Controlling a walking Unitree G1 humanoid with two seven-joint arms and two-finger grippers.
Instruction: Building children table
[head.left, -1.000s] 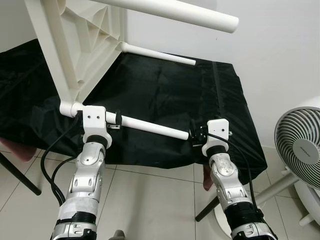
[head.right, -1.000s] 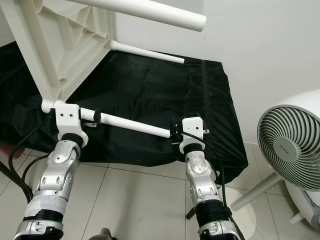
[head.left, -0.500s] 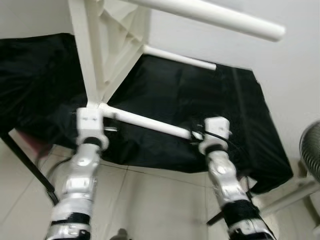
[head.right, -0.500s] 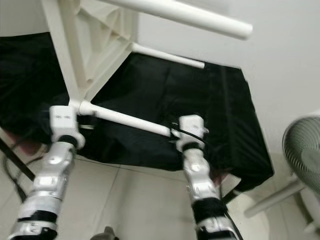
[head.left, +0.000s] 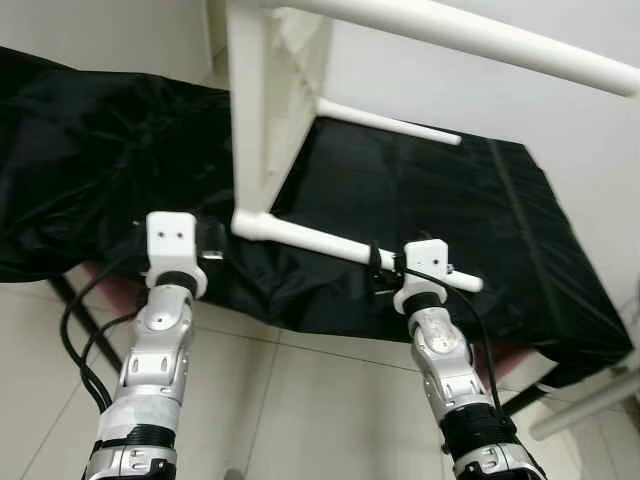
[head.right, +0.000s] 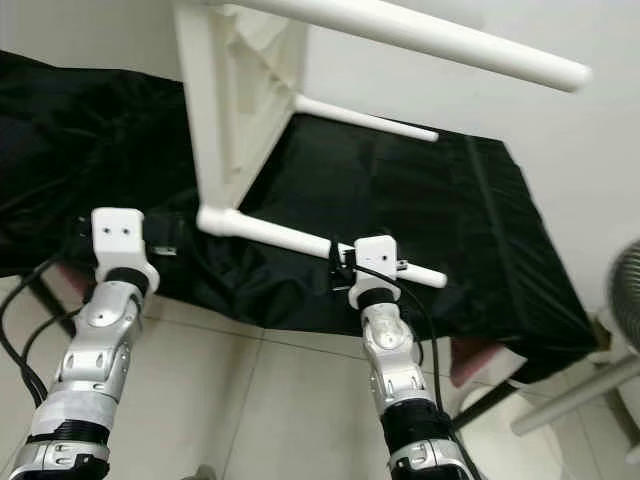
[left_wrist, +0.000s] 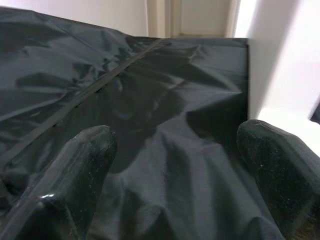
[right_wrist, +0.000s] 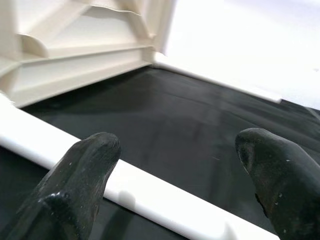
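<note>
Since a second ago, the left hand has let go of the near leg and now hangs open just beside its socket end. The right hand is open around that leg, perhaps touching it. Stiff, light, smooth plastic, the children table stands tipped on the black-draped counter; grip legs near the frame.

Right pincer is open around white table leg.
</note>
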